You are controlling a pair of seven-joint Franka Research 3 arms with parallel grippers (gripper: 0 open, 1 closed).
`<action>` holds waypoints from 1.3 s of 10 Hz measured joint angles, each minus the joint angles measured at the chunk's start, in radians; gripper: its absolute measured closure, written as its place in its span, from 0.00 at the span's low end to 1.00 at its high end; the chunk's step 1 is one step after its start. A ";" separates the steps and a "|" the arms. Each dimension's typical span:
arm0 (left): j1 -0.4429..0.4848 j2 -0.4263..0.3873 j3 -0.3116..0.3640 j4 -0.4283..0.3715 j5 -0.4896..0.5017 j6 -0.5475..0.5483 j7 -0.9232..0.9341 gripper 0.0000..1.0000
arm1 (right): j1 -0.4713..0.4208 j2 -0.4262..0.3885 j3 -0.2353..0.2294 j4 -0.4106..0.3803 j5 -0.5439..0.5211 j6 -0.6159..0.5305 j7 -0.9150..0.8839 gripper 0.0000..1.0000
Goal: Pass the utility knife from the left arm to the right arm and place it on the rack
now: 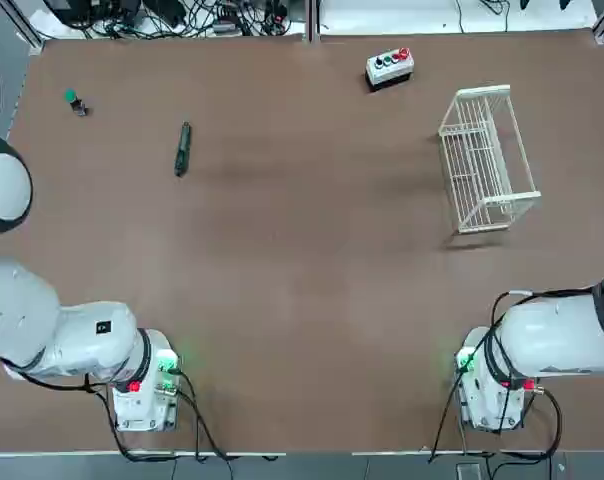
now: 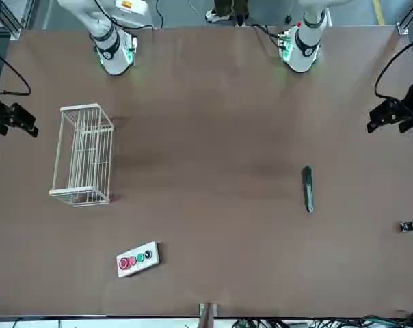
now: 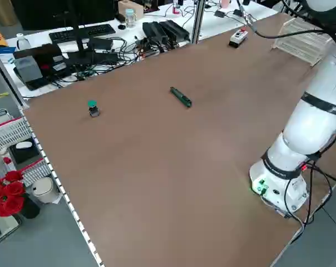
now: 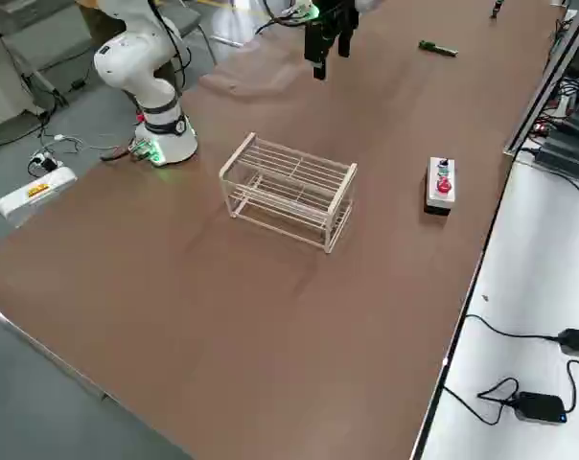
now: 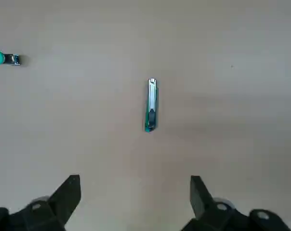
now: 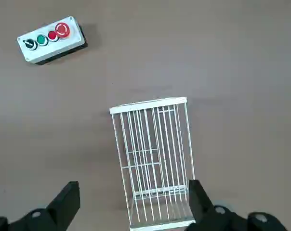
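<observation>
We see both grippers spread wide and holding nothing. In its wrist view the left gripper [image 5: 134,192] hangs above bare tabletop [image 1: 302,300] with its fingers [image 5: 68,192] well apart, and the utility knife [image 5: 151,105] lies flat beyond them, untouched. The right gripper [image 6: 133,197] is just as wide open, its fingers [image 6: 66,199] hovering over the near end of the rack [image 6: 152,163] without touching the wires.

From overhead, the left arm [image 1: 42,320] and right arm [image 1: 552,340] rise from bases at the near edge of the tabletop, and both run out of the picture at the sides, so we cannot see their grippers there. In the front view each gripper shows only as a dark shape at a side edge, partly cut off.

Farther out, the utility knife [image 1: 183,148] lies on the left half of the tabletop, towards the far edge, pointing roughly at that edge. A small green-topped object [image 1: 75,101] sits near the far left corner, well apart from the knife; we cannot tell what it is. The rack [image 1: 485,160] stands on the right side, and a grey button box [image 1: 390,66] sits near the far edge, beside the rack but apart from it.
</observation>
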 joint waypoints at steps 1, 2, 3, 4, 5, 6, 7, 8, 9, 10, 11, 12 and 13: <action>0.003 0.000 0.000 0.000 0.000 0.000 0.000 0.00 | 0.000 0.000 0.001 0.000 0.000 0.001 0.000 0.00; 0.004 0.000 0.000 0.001 0.000 0.000 0.000 0.00 | 0.000 0.000 0.001 0.000 0.000 0.002 0.006 0.00; 0.004 0.000 0.000 0.001 0.000 0.000 0.001 0.00 | 0.000 0.000 0.002 0.000 0.000 0.002 0.012 0.00; 0.004 0.000 0.000 -0.001 0.000 0.001 0.000 0.00 | 0.000 0.000 0.002 0.000 0.000 0.001 0.017 0.00; 0.003 0.001 -0.002 -0.011 0.012 0.009 -0.005 0.00 | -0.001 0.000 0.002 -0.001 0.000 -0.002 0.021 0.00; 0.001 0.003 -0.006 -0.034 0.024 0.036 -0.013 0.00 | -0.003 0.000 0.002 -0.001 0.000 -0.003 0.022 0.00; -0.001 0.008 -0.011 -0.073 0.025 0.084 -0.029 0.00 | -0.004 0.000 0.002 -0.001 0.000 -0.003 0.022 0.00; -0.008 0.023 -0.015 -0.119 0.028 0.135 -0.079 0.00 | -0.006 0.001 0.002 -0.001 0.000 -0.003 0.023 0.00; -0.014 0.050 -0.019 -0.151 0.033 0.178 -0.125 0.00 | -0.008 0.001 0.002 -0.002 0.000 -0.003 0.024 0.00; -0.014 0.075 -0.022 -0.173 0.037 0.222 -0.149 0.00 | -0.009 0.001 0.001 -0.002 0.000 -0.002 0.024 0.00; -0.013 0.087 -0.022 -0.212 0.041 0.286 -0.160 0.00 | -0.010 0.001 0.001 -0.002 0.000 0.003 0.024 0.00; -0.012 0.093 -0.022 -0.276 0.042 0.379 -0.167 0.00 | -0.010 0.003 0.001 -0.002 0.000 0.016 0.024 0.00; -0.011 0.101 -0.022 -0.346 0.042 0.465 -0.170 0.00 | -0.010 0.007 0.002 -0.002 0.000 0.030 0.024 0.00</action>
